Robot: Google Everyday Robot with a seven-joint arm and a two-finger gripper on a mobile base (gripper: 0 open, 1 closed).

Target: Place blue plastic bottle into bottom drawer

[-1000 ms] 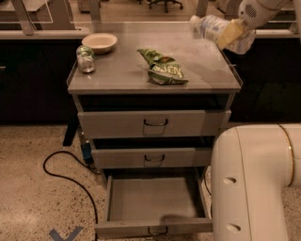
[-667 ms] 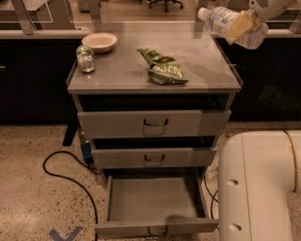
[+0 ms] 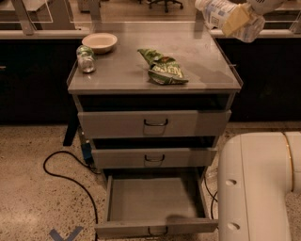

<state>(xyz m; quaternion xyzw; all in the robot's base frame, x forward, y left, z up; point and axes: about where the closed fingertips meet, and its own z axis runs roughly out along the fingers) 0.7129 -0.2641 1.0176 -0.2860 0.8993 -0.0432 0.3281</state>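
Observation:
The blue plastic bottle (image 3: 221,13) lies tilted in the air at the top right, white cap pointing left, above the back right corner of the cabinet top. My gripper (image 3: 240,20) is shut on the bottle, its yellowish fingers (image 3: 236,20) wrapped over the body. The bottom drawer (image 3: 155,200) is pulled open below, its grey tray bare, with a small dark handle at front centre.
On the cabinet top (image 3: 122,70) lie a green chip bag (image 3: 163,67), a white bowl (image 3: 99,42) and a stubby green-topped can (image 3: 85,58). The two upper drawers (image 3: 155,123) are shut. My white arm (image 3: 258,186) fills the lower right. A black cable (image 3: 66,176) loops on the floor at left.
My gripper has lifted the bottle higher and a little to the right, up to the frame's top edge. The drawer and the things on the top have not moved.

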